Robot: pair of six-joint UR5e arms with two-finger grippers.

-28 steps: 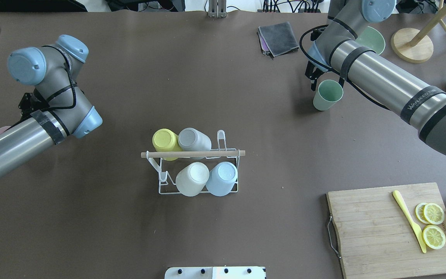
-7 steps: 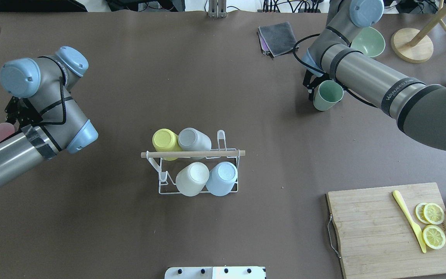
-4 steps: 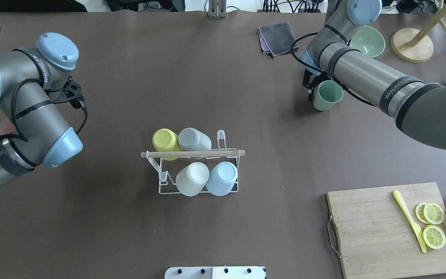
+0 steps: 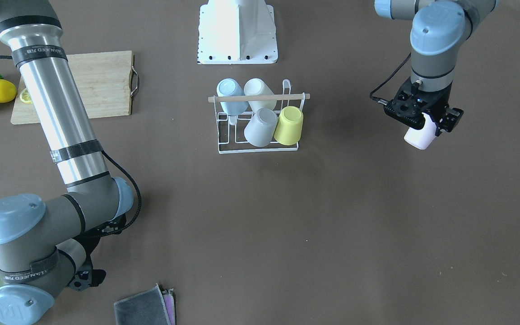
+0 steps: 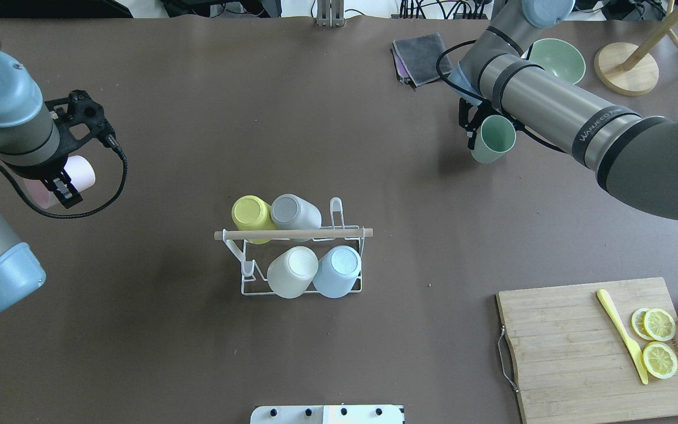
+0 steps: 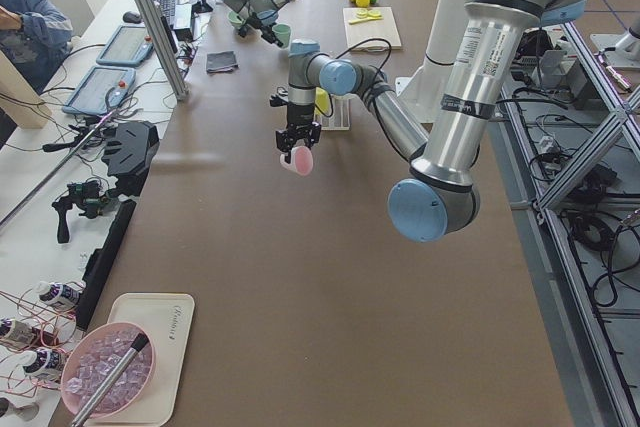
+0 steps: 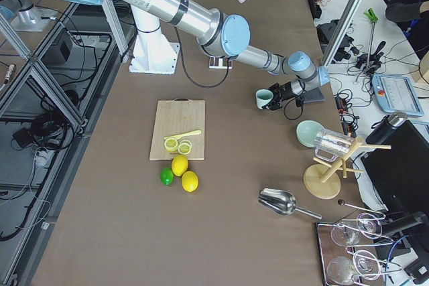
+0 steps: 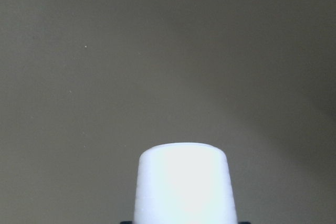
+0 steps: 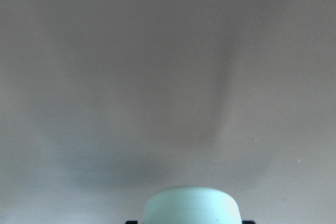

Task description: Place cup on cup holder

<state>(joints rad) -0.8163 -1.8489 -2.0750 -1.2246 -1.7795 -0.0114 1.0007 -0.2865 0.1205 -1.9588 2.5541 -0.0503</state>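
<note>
Two cups are being carried. Left end effector (image 5: pixel 62 179) is pinching pink cup (image 5: pixel 83 171), tilted, above tabletop (image 5: pixel 198 353), well left of cup holder (image 5: pixel 292 234), which is holding four upturned cups. Right end effector (image 5: pixel 480 126) is clamping green cup (image 5: pixel 495 138) at far right.
</note>
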